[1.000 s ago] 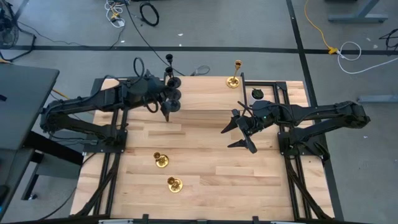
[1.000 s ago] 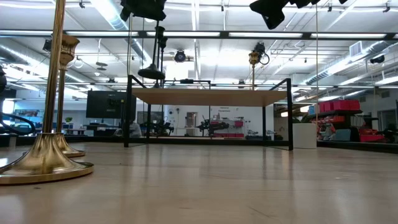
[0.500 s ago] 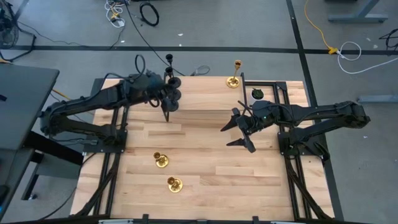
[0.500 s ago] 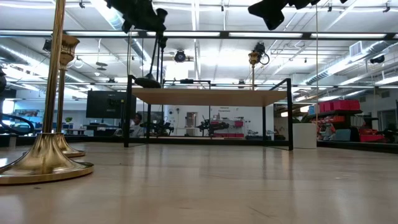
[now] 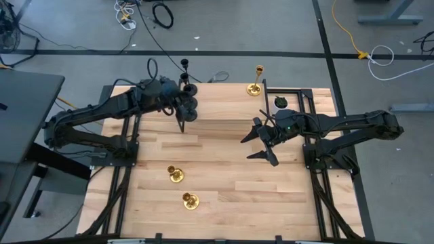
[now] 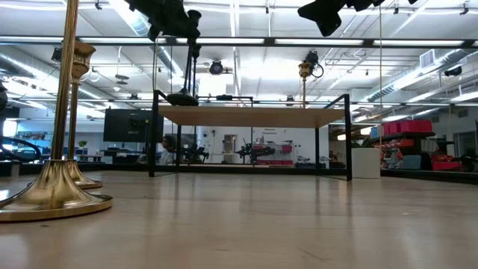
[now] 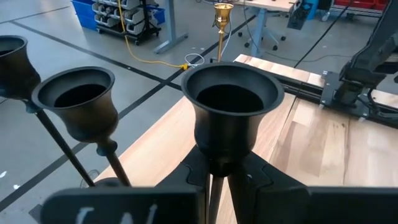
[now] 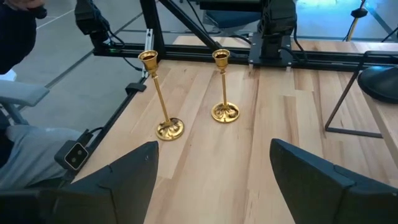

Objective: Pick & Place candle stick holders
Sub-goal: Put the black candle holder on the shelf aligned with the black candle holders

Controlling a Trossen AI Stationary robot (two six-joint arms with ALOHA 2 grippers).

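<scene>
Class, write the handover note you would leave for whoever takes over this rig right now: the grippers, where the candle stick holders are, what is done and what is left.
Left gripper: shut on a black holder, its base at the raised shelf; whether it is touching cannot be told.
Right gripper: open, empty, over mid-table.
Done: two other black holders stand beside the held one; one gold holder stands at the shelf's far edge.
Left: release the held one, then probably move the two gold holders standing on the table.
</scene>
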